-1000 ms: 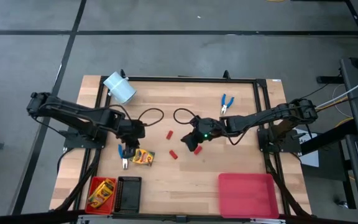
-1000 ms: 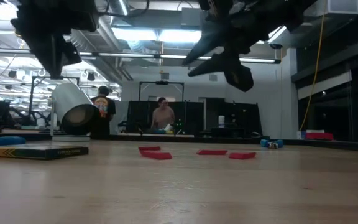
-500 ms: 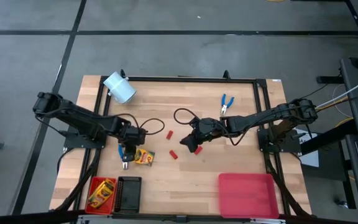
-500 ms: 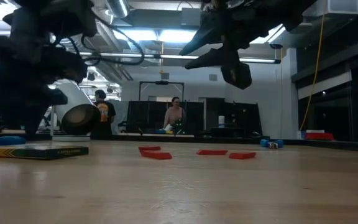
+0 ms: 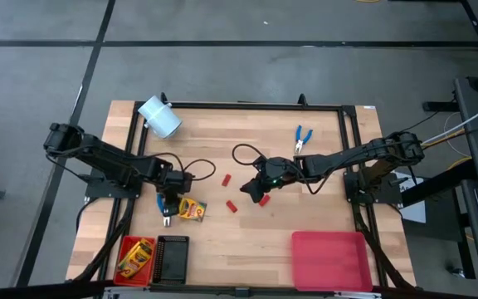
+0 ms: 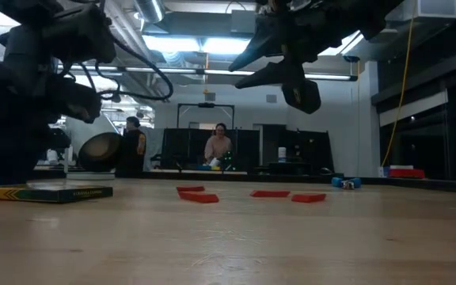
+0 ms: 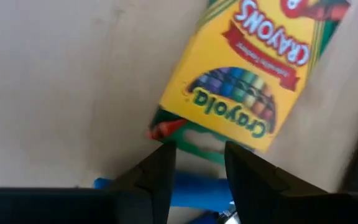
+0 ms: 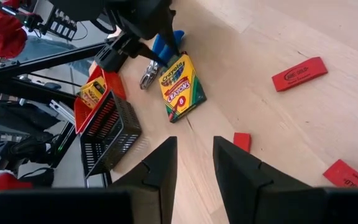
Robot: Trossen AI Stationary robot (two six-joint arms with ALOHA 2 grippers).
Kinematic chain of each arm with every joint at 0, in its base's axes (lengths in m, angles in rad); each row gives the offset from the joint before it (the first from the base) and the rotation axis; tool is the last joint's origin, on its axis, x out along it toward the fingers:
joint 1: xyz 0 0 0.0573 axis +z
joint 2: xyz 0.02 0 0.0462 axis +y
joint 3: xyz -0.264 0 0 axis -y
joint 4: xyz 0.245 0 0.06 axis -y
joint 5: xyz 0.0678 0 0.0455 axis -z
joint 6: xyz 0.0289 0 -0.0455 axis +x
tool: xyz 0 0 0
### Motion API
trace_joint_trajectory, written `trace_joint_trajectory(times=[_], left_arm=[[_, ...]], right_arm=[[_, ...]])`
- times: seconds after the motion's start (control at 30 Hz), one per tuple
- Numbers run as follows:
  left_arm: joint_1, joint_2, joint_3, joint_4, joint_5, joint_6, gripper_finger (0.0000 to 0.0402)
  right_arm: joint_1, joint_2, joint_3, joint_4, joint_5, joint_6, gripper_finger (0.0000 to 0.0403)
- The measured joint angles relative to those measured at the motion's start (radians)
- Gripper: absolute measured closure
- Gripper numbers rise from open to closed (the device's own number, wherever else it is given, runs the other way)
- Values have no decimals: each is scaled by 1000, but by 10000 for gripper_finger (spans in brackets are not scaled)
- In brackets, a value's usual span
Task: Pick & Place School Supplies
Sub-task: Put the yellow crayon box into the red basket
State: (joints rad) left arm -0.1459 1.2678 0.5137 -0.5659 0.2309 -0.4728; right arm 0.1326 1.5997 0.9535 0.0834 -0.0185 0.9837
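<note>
Two left-arm fingers (image 7: 160,177) astride blue-handled pliers (image 7: 194,188), beside crayon box (image 7: 247,74).

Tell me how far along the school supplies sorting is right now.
Done: two crayon boxes lie in the red tray. In hand: the left gripper is low over the blue-handled pliers beside the third crayon box, fingers open. Left: that box, the other pliers and four red pieces on the table; the right gripper hovers open, empty.
</note>
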Motion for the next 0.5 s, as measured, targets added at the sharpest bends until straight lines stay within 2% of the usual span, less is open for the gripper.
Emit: trace_joint_trajectory(times=[0.27, 0.5], left_arm=[[35, -3, -29, 55, 0, -73, 272], [53, -54, -32, 2, -64, -108, 272]], right_arm=[[0, 0, 0, 0, 0, 1, 296], [14, 0, 0, -1, 3, 8, 296]])
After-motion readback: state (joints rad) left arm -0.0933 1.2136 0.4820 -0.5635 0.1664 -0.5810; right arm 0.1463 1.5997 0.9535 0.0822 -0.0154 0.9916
